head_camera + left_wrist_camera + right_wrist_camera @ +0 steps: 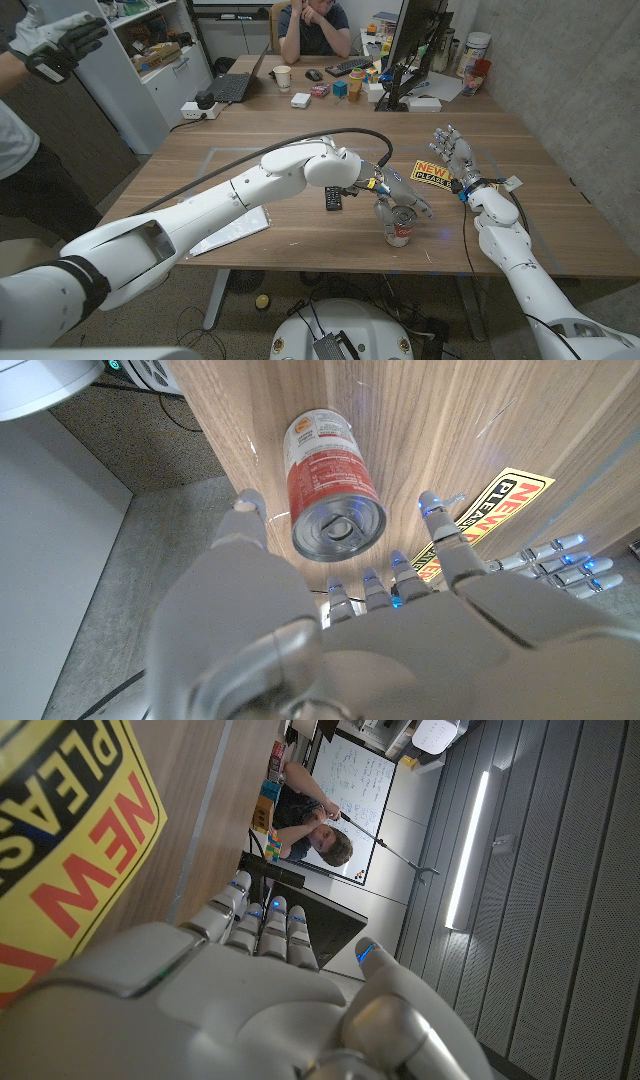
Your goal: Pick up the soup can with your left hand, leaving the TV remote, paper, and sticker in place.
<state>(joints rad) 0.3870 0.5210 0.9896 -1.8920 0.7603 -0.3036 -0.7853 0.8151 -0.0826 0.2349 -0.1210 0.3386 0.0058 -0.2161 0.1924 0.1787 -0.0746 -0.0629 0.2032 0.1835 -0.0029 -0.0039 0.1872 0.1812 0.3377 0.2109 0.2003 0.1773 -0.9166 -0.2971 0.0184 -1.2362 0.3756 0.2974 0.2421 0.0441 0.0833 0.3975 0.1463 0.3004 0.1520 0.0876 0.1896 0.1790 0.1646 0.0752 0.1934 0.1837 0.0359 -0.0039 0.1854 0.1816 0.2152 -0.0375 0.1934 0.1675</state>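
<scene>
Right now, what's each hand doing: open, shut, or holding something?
Left hand: open, fingers spread above the soup can, which stands on the table; no grip yet.
Right hand: open, holding nothing, beside the yellow sticker.

The soup can is standing upright near the table's front edge. The left hand is hovering just above the can, fingers spread around its top. The TV remote is lying left of the can, the yellow sticker behind it, the paper farther left. The right hand is waiting beyond the sticker, right of the can.
</scene>
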